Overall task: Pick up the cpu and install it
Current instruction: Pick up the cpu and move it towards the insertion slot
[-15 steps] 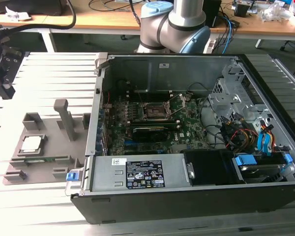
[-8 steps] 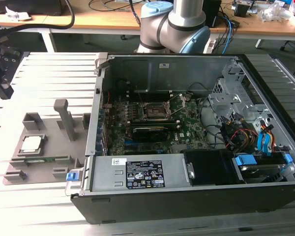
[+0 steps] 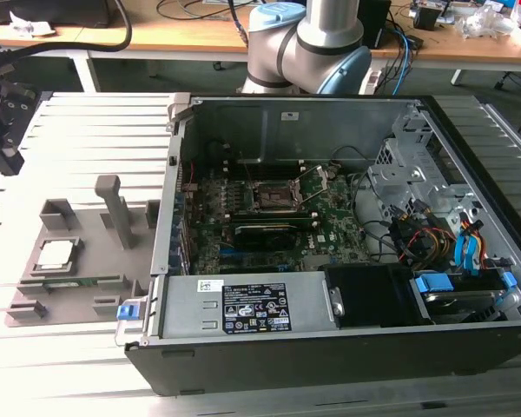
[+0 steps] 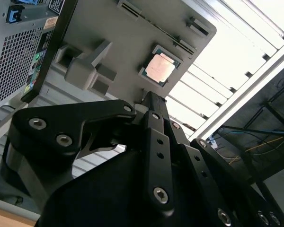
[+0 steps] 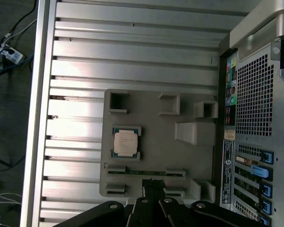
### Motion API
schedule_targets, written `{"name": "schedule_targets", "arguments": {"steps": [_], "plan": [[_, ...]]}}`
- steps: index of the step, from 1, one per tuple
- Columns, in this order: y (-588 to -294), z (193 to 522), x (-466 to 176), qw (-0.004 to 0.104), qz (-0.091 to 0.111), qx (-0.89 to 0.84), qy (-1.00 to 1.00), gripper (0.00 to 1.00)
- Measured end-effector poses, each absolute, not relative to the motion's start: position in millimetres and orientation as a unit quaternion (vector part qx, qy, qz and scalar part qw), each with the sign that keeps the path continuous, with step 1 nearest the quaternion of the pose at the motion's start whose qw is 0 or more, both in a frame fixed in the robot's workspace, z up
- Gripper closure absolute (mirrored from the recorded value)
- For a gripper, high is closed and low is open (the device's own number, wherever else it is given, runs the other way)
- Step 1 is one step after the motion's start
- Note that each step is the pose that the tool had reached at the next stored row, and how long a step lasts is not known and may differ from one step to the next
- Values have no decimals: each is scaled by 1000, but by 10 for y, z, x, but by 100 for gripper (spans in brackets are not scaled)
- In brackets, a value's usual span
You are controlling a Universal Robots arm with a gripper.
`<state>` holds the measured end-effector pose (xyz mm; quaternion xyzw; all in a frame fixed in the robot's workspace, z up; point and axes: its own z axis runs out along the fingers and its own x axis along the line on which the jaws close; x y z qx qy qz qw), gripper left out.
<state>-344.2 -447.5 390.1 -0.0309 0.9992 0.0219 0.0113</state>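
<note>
The hand (image 5: 153, 182) is hanging in the air over the slatted desk (image 3: 95, 113), apart from the grey tray (image 5: 151, 127) and touching nothing. Its fingers (image 4: 154, 142) seem to be clenching together on nothing, though both wrist views are catching them at a steep angle. The cpu (image 5: 126, 142) is lying flat in a square pocket of the tray, silver top up, near the memory stick (image 5: 146, 173). The tray is sitting on the desk just beside the open case (image 3: 330, 347), on the exterior view's left. Inside the case, the socket (image 3: 276, 196) is sitting mid-board.
</note>
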Motion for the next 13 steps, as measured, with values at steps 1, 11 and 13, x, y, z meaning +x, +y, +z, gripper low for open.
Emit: {"name": "schedule_targets", "arguments": {"steps": [1,11,13], "plan": [[-4475,3901,-3442,11,22,-31,999,83],[-4475,3901,-3443,11,22,-32,999,32],[-4473,3895,-3445,11,12,-32,999,32]]}}
